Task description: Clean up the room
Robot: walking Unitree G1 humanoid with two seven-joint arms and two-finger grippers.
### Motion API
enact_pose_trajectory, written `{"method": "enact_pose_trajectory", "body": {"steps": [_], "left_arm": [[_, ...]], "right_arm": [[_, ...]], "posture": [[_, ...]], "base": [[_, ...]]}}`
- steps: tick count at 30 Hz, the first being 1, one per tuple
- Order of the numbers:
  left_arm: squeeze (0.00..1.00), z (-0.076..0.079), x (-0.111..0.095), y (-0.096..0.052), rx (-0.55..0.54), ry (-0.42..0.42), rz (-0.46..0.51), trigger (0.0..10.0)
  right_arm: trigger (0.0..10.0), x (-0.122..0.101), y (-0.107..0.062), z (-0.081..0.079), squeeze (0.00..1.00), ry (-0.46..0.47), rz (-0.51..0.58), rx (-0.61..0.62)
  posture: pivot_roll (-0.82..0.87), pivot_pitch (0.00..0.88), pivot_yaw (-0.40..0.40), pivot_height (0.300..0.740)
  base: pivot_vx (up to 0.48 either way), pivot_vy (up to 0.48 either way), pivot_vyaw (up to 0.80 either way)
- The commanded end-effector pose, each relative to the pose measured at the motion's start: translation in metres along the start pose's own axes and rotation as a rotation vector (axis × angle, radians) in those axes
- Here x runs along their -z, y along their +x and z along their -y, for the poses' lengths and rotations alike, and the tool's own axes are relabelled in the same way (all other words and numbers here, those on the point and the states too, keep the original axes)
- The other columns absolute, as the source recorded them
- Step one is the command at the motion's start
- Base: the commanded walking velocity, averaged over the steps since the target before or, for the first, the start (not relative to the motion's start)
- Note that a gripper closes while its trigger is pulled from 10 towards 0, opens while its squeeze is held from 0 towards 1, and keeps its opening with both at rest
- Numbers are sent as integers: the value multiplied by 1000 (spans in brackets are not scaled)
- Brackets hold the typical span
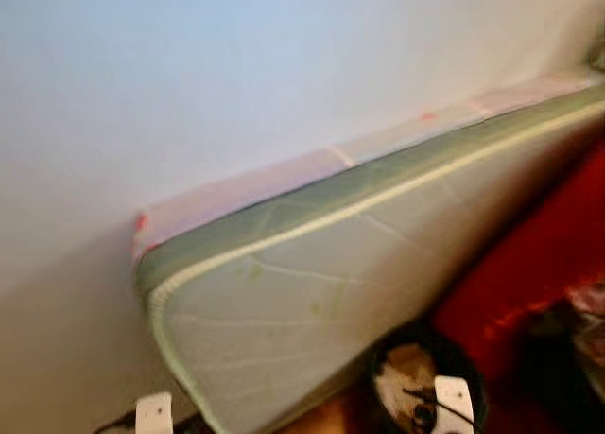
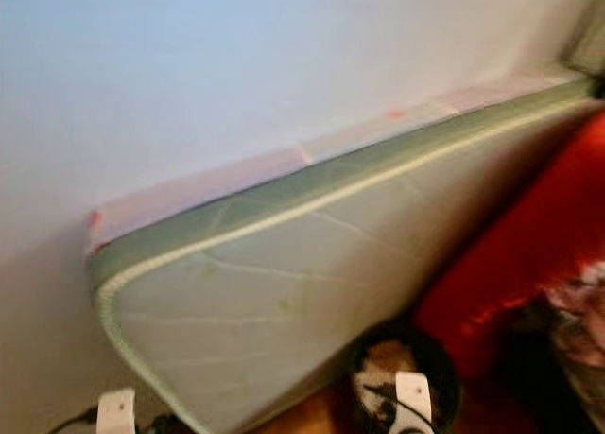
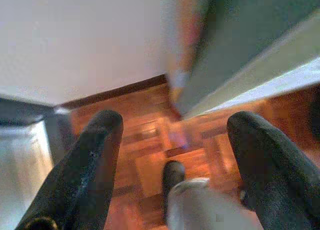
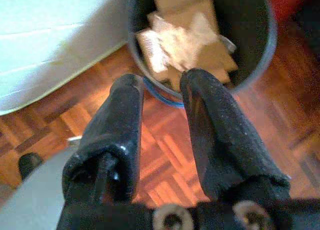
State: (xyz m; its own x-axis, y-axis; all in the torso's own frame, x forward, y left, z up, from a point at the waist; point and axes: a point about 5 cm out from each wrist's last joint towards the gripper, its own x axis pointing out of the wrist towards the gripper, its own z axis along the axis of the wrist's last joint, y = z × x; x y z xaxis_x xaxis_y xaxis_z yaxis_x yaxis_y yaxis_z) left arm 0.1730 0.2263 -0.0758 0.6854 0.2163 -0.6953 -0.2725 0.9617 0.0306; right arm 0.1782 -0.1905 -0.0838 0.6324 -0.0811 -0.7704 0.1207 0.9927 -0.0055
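A black waste bin (image 1: 425, 377) stands on the parquet floor below me, holding crumpled paper and cardboard (image 4: 190, 39). My right gripper (image 4: 162, 82) hangs just above and beside the bin's rim (image 4: 270, 44); its fingers are a narrow gap apart with nothing between them. Over bare parquet near the mattress corner, my left gripper (image 3: 175, 122) is spread wide open and empty. A white part of each arm pokes in at the bottom of the head views, left arm (image 1: 154, 413) and right arm (image 1: 454, 396).
A grey-green mattress (image 1: 312, 292) leans on edge against the pale wall. A red cover or cushion (image 1: 539, 264) lies to its right, with dark patterned clutter (image 1: 581, 339) at the far right. A dark cable (image 1: 113, 423) lies at lower left.
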Motion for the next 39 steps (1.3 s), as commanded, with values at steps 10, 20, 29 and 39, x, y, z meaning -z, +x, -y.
{"method": "enact_pose_trajectory", "body": {"steps": [10, 20, 29, 39], "left_arm": [[0, -2, -1, 6, 72, 130, -166, 10000], [0, -5, 0, 5, 70, 133, -170, 10000], [0, 1, 3, 5, 76, 137, -175, 10000], [0, 10, -1, 6, 88, 138, -164, 10000]], "right_arm": [[10000, 5, -7, 56, 0, 232, -58, 108], [10000, 6, -7, 56, 0, 245, -57, 110], [10000, 4, -7, 56, 0, 241, -46, 101], [10000, 5, -7, 55, 0, 254, -43, 99]], "posture": [[-84, 0, 28, 740], [-85, 0, 28, 740], [-86, 0, 28, 740], [-89, 0, 30, 740]], "base": [[0, -265, 0], [0, -265, 0], [0, -266, -583], [0, -266, 0]]}}
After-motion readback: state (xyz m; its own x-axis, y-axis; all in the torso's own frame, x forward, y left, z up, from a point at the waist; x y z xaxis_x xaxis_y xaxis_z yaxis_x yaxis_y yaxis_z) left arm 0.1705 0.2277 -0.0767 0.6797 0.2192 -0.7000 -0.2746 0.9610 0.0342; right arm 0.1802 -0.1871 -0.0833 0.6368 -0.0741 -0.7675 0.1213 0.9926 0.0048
